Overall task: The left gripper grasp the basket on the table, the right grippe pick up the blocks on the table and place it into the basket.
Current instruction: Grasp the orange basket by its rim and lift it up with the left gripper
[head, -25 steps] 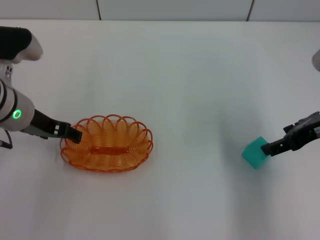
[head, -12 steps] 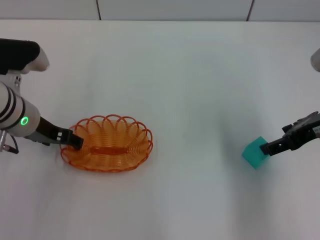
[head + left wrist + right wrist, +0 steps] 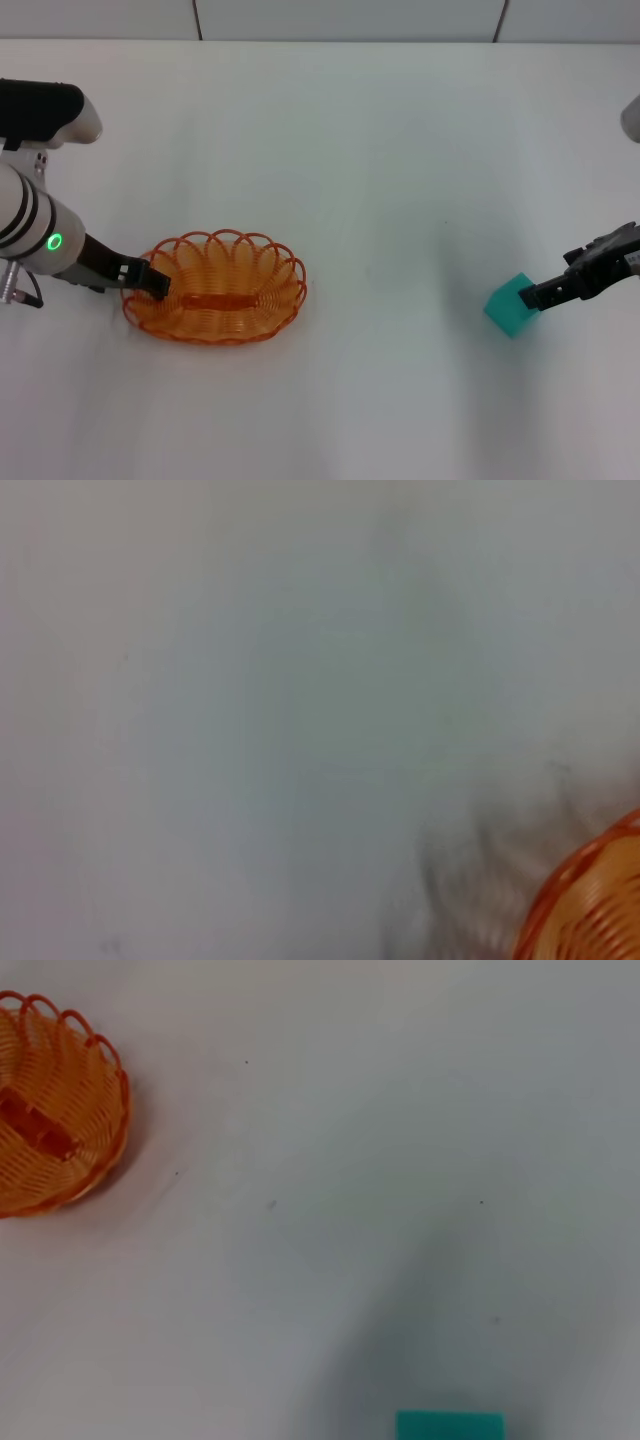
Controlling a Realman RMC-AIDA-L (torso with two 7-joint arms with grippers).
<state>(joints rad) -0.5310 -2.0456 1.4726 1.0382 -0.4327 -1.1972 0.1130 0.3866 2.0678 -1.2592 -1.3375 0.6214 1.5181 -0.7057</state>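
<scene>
Table [image 3: 380,150]: white, flat; carries the basket and cube.
Basket [image 3: 215,287]: orange wire oval, upright on the table's left side, well apart from the cube; seen again in the right wrist view [image 3: 55,1110].
Left gripper [image 3: 150,281]: black jaws at the basket's left rim, one tip reaching inside the wire loops; whether they are clenched on the rim cannot be told. Placed there, by my reading, to steady the basket for the drop.
Cube [image 3: 511,304]: teal, on the table's right side, not in the basket.
Right gripper [image 3: 540,296]: tips touching the cube's right edge; grip or release cannot be told.
Stage: judged as cube pickup; transfer not yet made.
</scene>
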